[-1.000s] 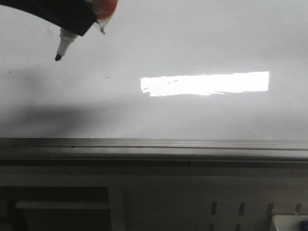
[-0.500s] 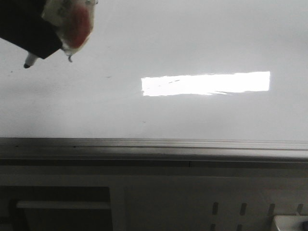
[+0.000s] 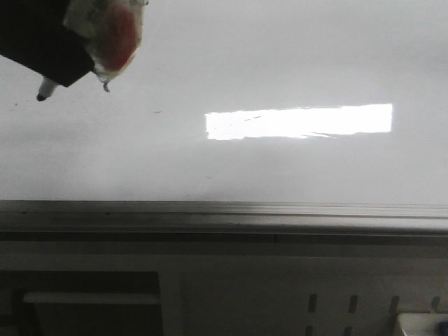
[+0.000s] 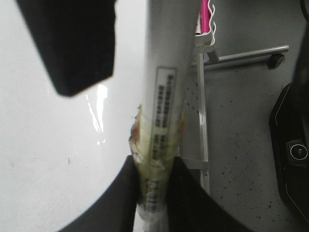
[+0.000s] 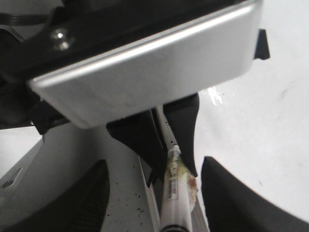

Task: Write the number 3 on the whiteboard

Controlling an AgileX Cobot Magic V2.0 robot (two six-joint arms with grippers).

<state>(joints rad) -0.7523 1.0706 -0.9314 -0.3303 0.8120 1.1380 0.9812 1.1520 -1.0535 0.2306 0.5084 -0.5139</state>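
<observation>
The whiteboard fills the upper front view, its grey edge rail across the middle. No number 3 shows on it in any view. At the top left, my left gripper is shut on a white marker pen wrapped in tape with a red patch. Its black tip points down at the board; contact cannot be told. The left wrist view shows the left gripper clamped on the labelled barrel. My right gripper is open, its fingers on either side of the pen's rear end without touching it.
A bright rectangular glare lies mid-board, with faint specks to its left. Below the rail is a pale perforated frame. Beside the board, the left wrist view shows speckled grey floor, a wheeled metal stand and a dark base.
Over the last second my left gripper carried the pen leftward, its tip ending lower and further left. In the last half second it has barely moved.
</observation>
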